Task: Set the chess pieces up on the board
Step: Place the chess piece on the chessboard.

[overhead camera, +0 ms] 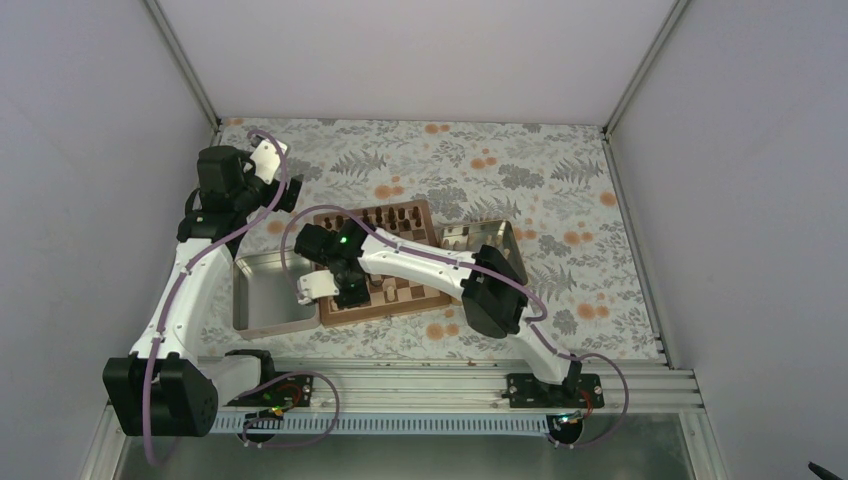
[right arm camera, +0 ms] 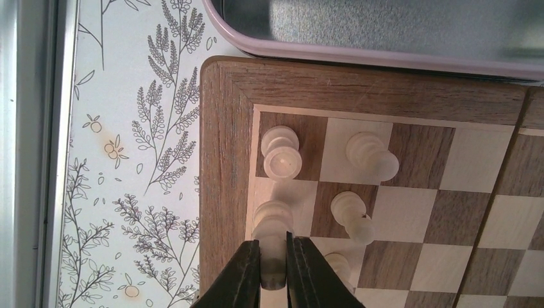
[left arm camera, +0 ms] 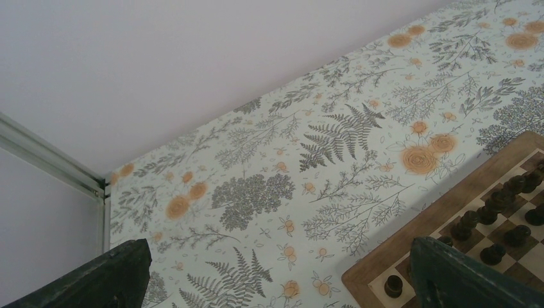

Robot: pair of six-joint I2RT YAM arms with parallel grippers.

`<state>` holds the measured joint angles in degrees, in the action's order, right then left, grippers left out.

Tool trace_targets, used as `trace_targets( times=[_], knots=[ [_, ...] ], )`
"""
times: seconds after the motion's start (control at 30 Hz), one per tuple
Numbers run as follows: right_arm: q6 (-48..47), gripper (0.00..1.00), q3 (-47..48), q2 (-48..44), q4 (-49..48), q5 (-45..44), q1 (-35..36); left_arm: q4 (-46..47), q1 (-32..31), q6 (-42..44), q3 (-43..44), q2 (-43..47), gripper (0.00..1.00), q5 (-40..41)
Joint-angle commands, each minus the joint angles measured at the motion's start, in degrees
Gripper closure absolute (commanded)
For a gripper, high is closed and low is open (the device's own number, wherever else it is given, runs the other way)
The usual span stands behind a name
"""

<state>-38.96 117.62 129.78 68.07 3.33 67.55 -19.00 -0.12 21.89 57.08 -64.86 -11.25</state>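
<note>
No readable text, labels, brands or numbers anywhere in view

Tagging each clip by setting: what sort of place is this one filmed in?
Probably a lab test booth, not a home: plain white walls in a metal frame, a left arm and right arm bolted to a rail, and a flowered cloth as the work surface.
</note>
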Motion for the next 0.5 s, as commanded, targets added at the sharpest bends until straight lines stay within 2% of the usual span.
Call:
trace_targets(
  times=[0.0, 0.47],
  knots=[
    [-0.15, 0.87, 0.47, 0.73, 0.39, 0.29, 0.75, 0.07, 0.21, 0.53, 0.12, 0.96, 0.00, -1.41],
    [-0.21, 0.79, 0.06, 0.44, -0.10, -0.41, 0.65, 0.05, 0.19, 0.60, 0.00, 1.23, 0.00, -1.51]
  ],
)
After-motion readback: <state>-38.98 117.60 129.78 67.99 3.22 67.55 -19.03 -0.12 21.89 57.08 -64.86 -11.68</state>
